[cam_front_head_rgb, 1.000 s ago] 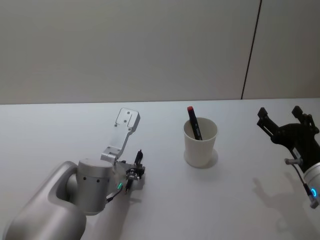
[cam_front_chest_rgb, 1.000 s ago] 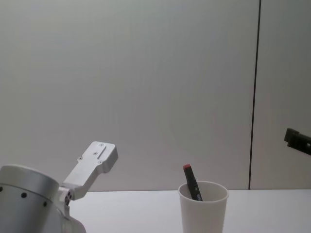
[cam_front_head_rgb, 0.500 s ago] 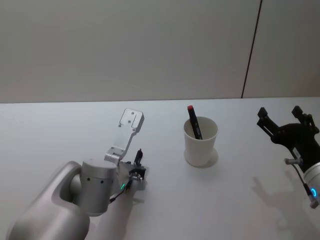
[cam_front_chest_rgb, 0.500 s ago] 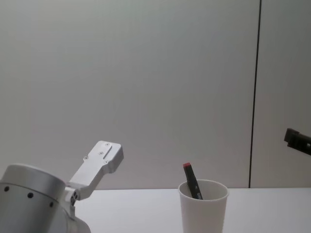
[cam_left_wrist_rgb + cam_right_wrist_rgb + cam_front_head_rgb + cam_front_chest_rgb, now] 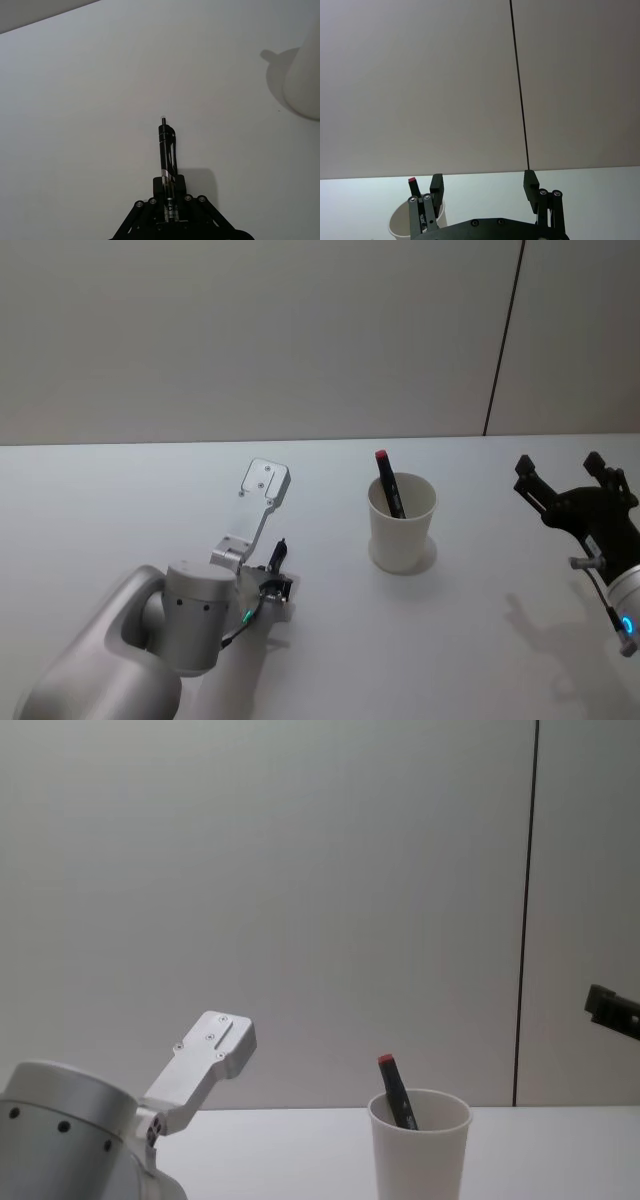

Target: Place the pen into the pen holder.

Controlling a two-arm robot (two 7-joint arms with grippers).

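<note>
The left gripper is clamping the pen, fingers shut on the middle of the barrel, one end jutting out ahead of them, low over the table. The cup is standing ahead of the fingers and off to their right, well apart, a red-capped marker leaning inside. The grasp looks made; the carry has yet to begin. Next the pen needs lifting above the rim, turning upright and releasing. The right gripper is idling beyond the cup, fingers spread.
</note>
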